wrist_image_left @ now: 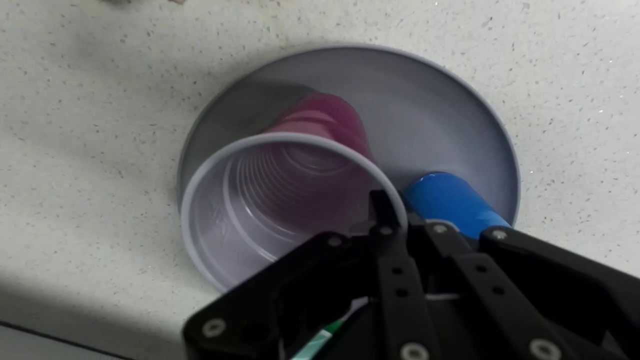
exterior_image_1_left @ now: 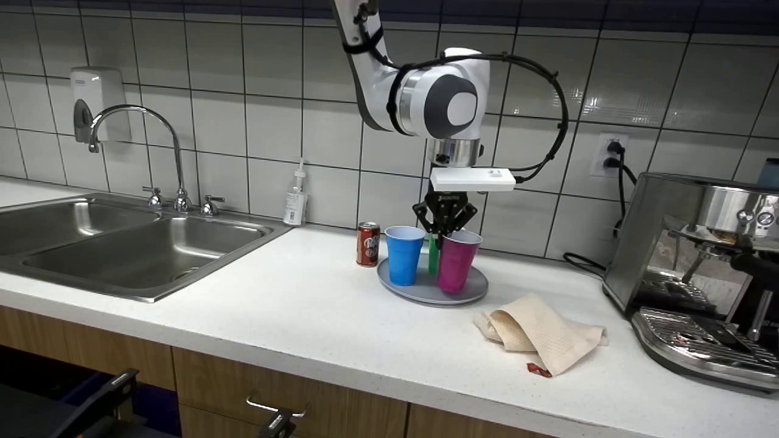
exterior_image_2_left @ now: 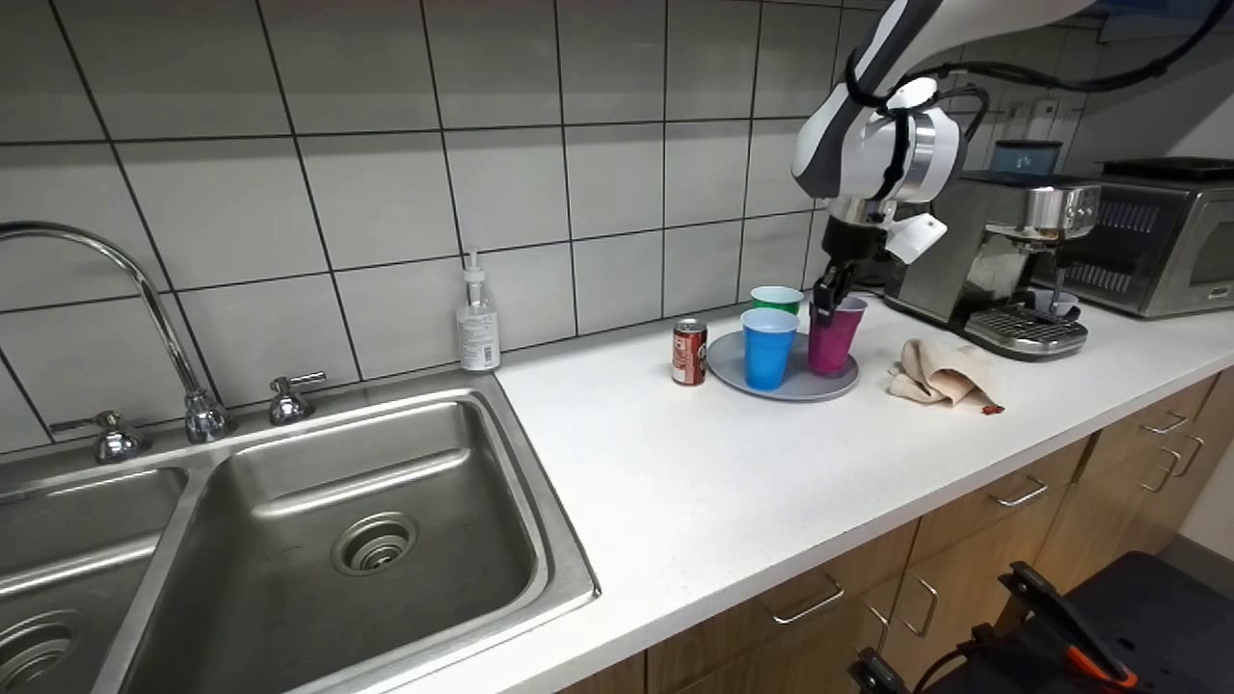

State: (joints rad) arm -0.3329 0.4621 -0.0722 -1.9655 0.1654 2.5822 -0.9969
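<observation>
My gripper [wrist_image_left: 397, 207] is shut on the rim of a magenta cup [wrist_image_left: 320, 117], one finger inside the wall and one outside. In both exterior views the cup [exterior_image_1_left: 457, 267] leans, its mouth tipped toward the espresso machine side. Its base is over the grey plate [exterior_image_1_left: 420, 295]; whether it touches cannot be told. A blue cup [exterior_image_1_left: 403, 255] stands upright on the plate, beside the outer finger in the wrist view. Behind them is a green cup [exterior_image_2_left: 776, 300], mostly hidden by the gripper in the wrist view.
A red soda can [exterior_image_1_left: 367, 244] stands beside the plate. A beige cloth [exterior_image_1_left: 541, 328] lies crumpled on the counter with a small red scrap [exterior_image_1_left: 539, 370] by it. An espresso machine [exterior_image_1_left: 700, 243], a soap bottle [exterior_image_1_left: 296, 198] and a steel sink [exterior_image_2_left: 366, 482] flank the area; a tiled wall rises behind.
</observation>
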